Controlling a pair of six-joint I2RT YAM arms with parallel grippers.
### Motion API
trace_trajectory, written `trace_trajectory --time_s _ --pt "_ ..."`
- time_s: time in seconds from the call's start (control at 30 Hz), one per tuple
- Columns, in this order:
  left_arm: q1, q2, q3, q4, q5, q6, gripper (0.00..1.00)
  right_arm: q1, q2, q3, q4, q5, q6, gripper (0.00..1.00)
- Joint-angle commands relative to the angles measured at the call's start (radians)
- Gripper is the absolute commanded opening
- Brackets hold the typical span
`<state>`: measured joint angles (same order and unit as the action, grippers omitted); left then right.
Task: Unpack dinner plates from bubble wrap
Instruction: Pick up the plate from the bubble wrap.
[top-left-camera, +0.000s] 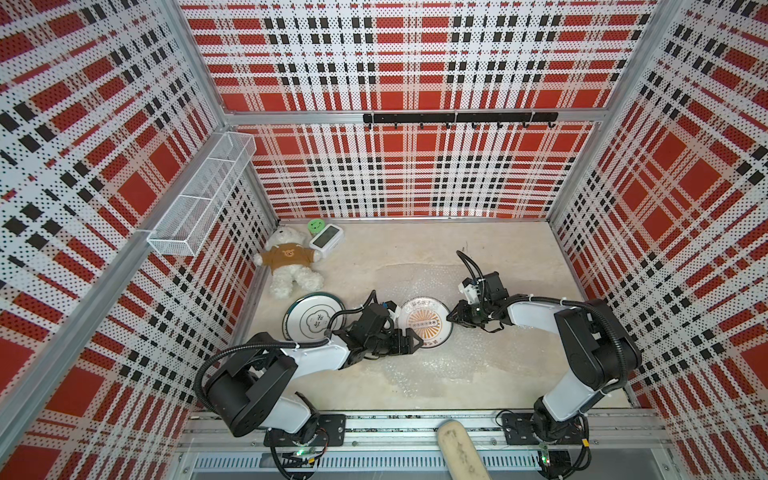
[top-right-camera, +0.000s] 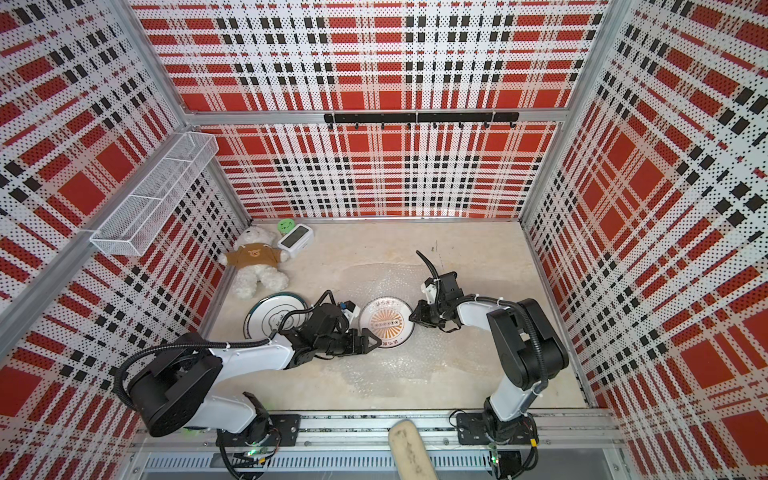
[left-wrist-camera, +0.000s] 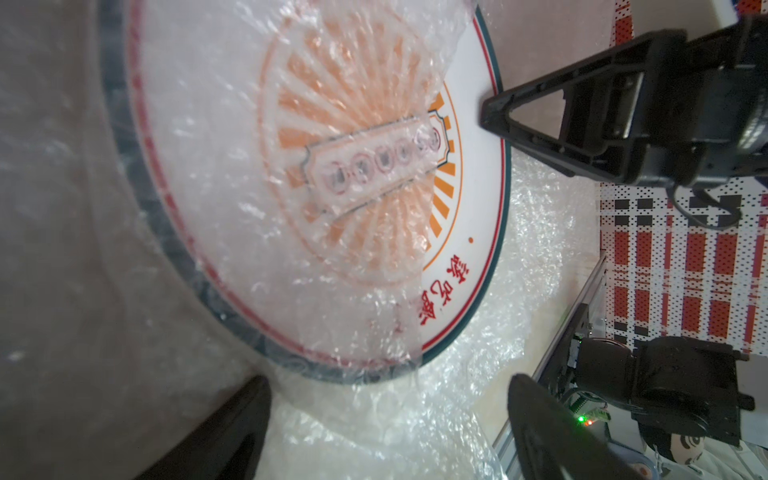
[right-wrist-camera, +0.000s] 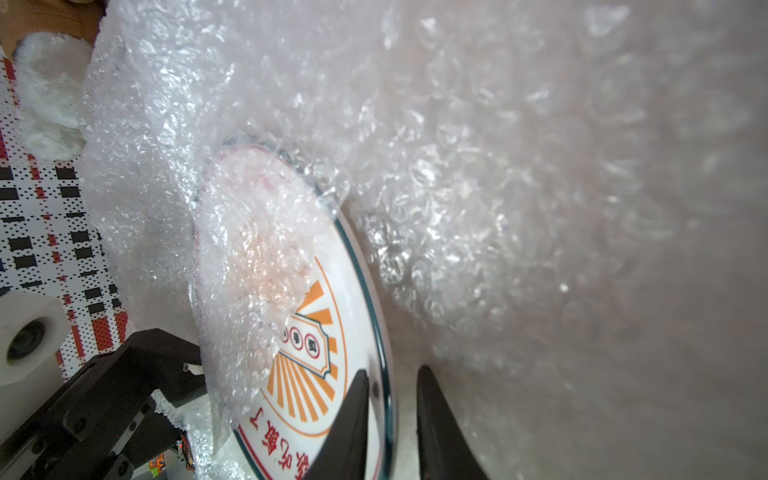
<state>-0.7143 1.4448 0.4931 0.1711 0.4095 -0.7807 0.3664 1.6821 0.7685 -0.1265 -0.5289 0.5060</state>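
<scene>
- Right gripper (right-wrist-camera: 392, 372) is straddling the rim of the orange-sunburst plate (top-left-camera: 426, 322), jaws narrowly apart (a true pinch: cannot tell).
- Left gripper (left-wrist-camera: 390, 415) is hanging spread wide at its lower-left edge.
- That plate is lying mid-frame on bubble wrap (right-wrist-camera: 457, 166), half covered.

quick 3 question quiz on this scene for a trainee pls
1. True or false: the orange plate is fully clear of bubble wrap.
2. The left gripper has its jaws: A) wide apart B) shut.
3. Which gripper's fingers straddle the orange plate's rim?

Key
1. False: wrap covers part of its face.
2. A
3. The right gripper.
</scene>
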Motion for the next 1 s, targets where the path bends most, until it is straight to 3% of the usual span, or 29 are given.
trace_trajectory --time_s 0.0,0.23,0.43,0.97 --pt "-0.003 0.024 -0.014 0.005 -0.012 -0.012 0.92 0.007 0.02 0.009 0.037 -0.015 -0.001 0.19" --pt "0.003 0.02 -0.025 0.005 -0.022 -0.014 0.92 -0.001 -0.019 0.032 -0.033 0.021 -0.019 0.06" --pt "0.022 0.004 -0.042 0.011 -0.016 -0.018 0.92 -0.073 -0.066 0.087 -0.159 0.061 -0.053 0.0" --pt "0.047 0.037 -0.003 0.062 0.041 -0.029 0.91 -0.273 -0.184 0.182 -0.378 0.148 -0.132 0.0"
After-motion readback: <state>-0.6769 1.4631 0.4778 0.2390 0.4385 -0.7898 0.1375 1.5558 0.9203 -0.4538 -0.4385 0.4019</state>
